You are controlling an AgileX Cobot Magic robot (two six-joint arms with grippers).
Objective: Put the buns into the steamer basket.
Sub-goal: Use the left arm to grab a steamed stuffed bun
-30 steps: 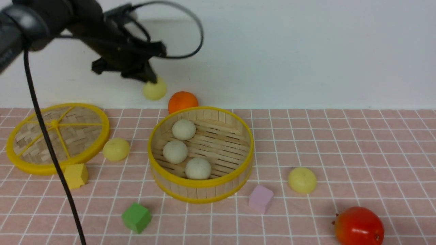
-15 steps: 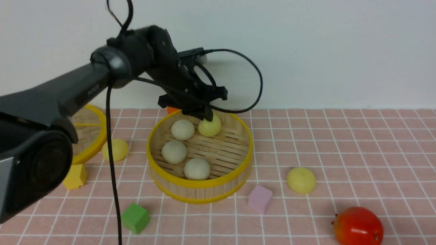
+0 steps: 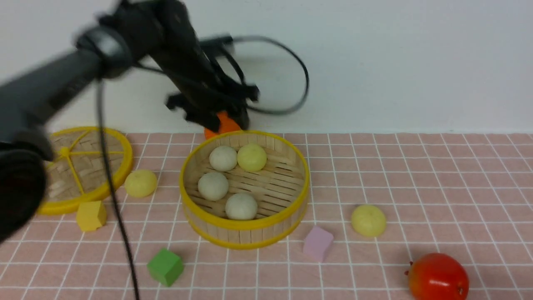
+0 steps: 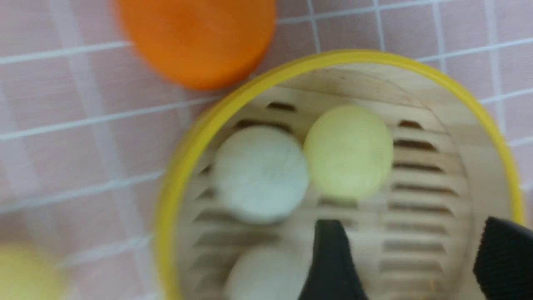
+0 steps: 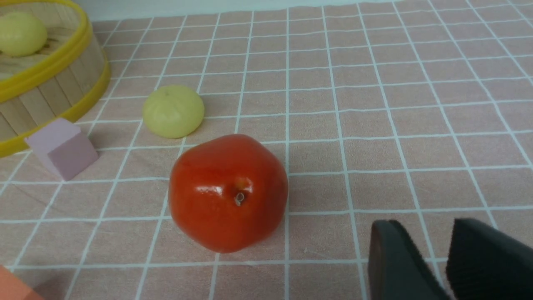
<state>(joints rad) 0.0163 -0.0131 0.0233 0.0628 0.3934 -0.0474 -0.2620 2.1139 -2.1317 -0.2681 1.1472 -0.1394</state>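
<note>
The steamer basket (image 3: 245, 227) stands mid-table and holds three off-white buns (image 3: 223, 158) (image 3: 213, 186) (image 3: 241, 206) and one pale yellow bun (image 3: 251, 157). Two more pale yellow buns lie on the table, one to the basket's left (image 3: 141, 183) and one to its right (image 3: 368, 220). My left gripper (image 3: 227, 121) hovers open above the basket's back rim, empty; in the left wrist view (image 4: 410, 233) the yellow bun (image 4: 349, 152) lies free beyond its fingers. The right gripper (image 5: 429, 227) is open and empty, low over the tiles near the red fruit (image 5: 228, 192).
A woven lid (image 3: 66, 152) lies at the left. An orange fruit (image 3: 227, 123) sits behind the basket, just under my left gripper. A yellow block (image 3: 90, 215), a green cube (image 3: 165, 266), a pink cube (image 3: 318, 243) and a red fruit (image 3: 438, 276) are scattered in front.
My left gripper brought a pale yellow bun from the back left down into the basket, let go of it, opened and rose a little.
</note>
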